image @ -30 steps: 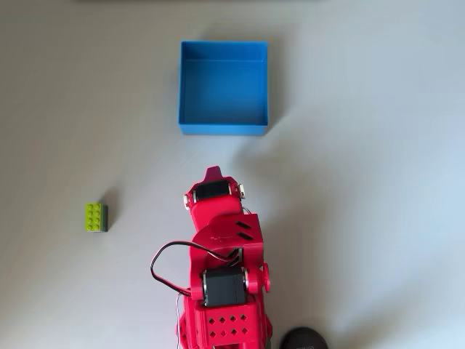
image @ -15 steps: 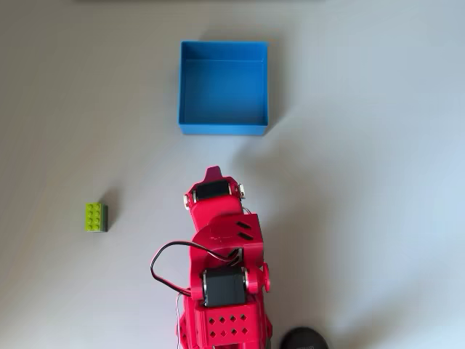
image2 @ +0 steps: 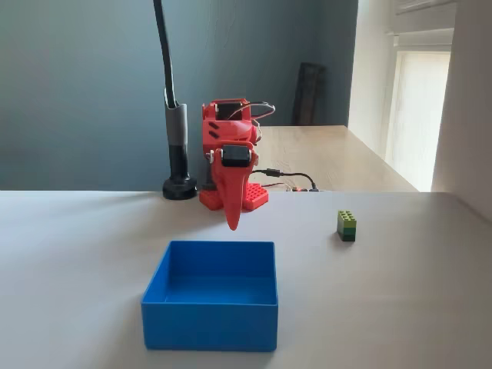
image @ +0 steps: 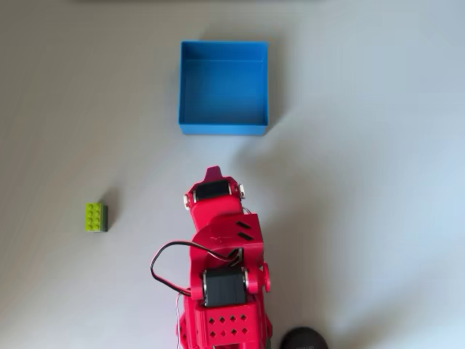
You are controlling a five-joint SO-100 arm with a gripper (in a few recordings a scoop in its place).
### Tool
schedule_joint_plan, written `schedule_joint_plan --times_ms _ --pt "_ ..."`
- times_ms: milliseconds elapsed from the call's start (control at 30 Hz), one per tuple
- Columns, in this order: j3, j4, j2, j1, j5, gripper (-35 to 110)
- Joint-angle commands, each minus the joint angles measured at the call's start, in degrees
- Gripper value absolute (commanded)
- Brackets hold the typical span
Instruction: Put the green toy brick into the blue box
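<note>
Pale grey-white matte surface, same in the overhead view, evenly lit with soft shadows. Dark blue-grey wall behind. Black pole on a round black base standing at the surface's back edge, rising out of frame; base seen as a dark disc at the bottom edge in the overhead view. Light wooden table further back, running toward the wall. Dark upright panel leaning against the wall beyond it. Window on the right in the fixed view, covered by a pale blind, daylight coming through. White wall section at far right.
</note>
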Motion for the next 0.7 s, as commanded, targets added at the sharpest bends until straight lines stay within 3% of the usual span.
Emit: schedule_joint_plan --times_ms 0,667 --pt "0.70 0.62 0.62 -0.70 -0.97 0" --pt "0.70 0.62 0.62 -2.11 -2.64 0"
